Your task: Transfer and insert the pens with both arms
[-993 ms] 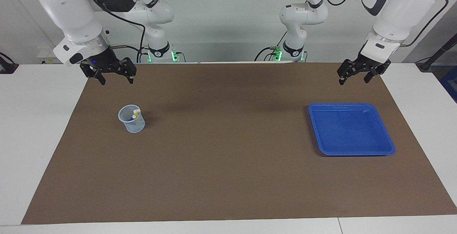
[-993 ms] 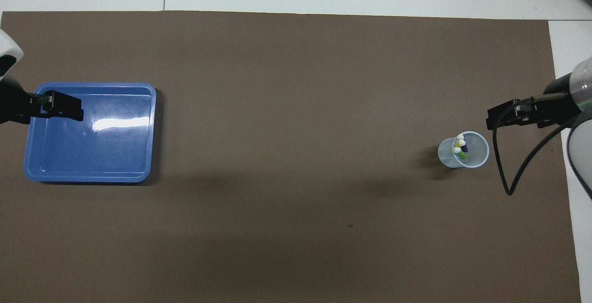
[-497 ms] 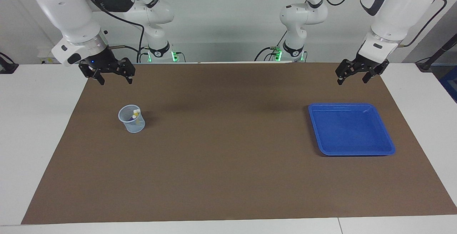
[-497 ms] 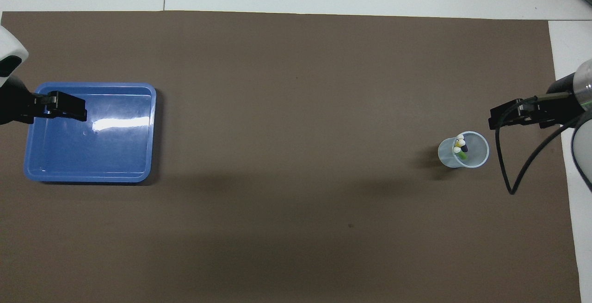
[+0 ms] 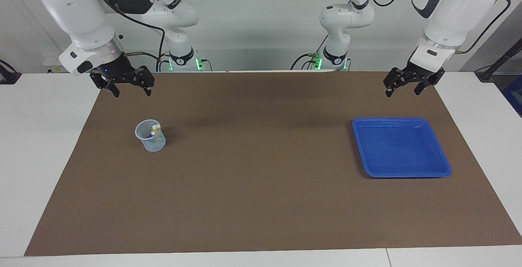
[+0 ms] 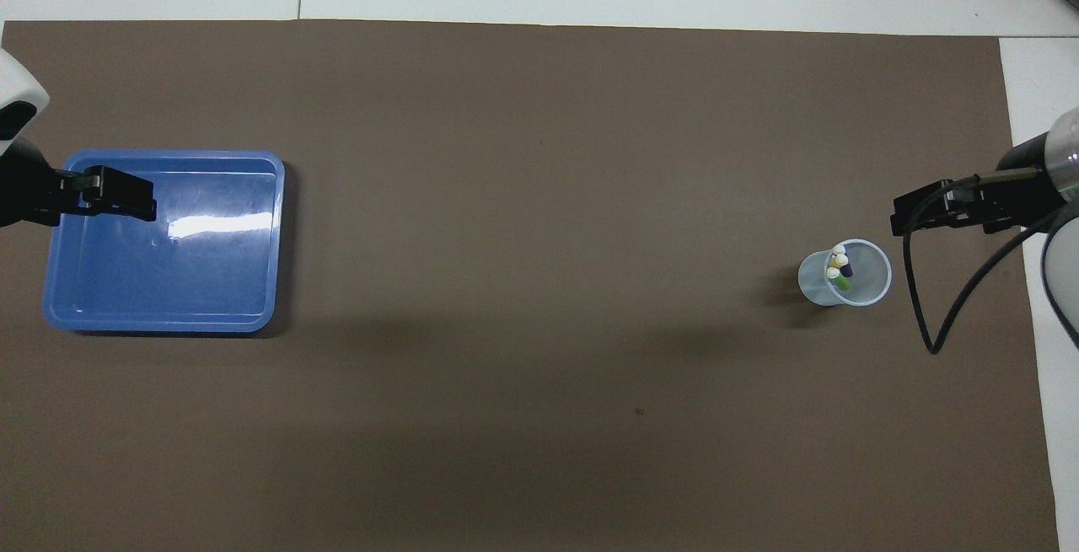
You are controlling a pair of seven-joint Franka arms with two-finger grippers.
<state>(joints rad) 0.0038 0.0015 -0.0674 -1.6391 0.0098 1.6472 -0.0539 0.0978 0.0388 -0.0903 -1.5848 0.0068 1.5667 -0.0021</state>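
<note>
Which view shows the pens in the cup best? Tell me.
The overhead view: it looks down into the clear cup, so the pens show pale caps and green, dark and yellow barrels. The facing view shows only pale cap ends through the cup wall.

Brown mat [image 5: 261, 185] mostly bare: wide open lane across the middle and along the edge farthest from the robots. Only obstacles: clear cup [image 5: 151, 135] with pens [image 6: 839, 265] upright inside, near the right arm's end, and low blue tray [image 5: 401, 147] near the left arm's end. Well apart, free passage between.
</note>
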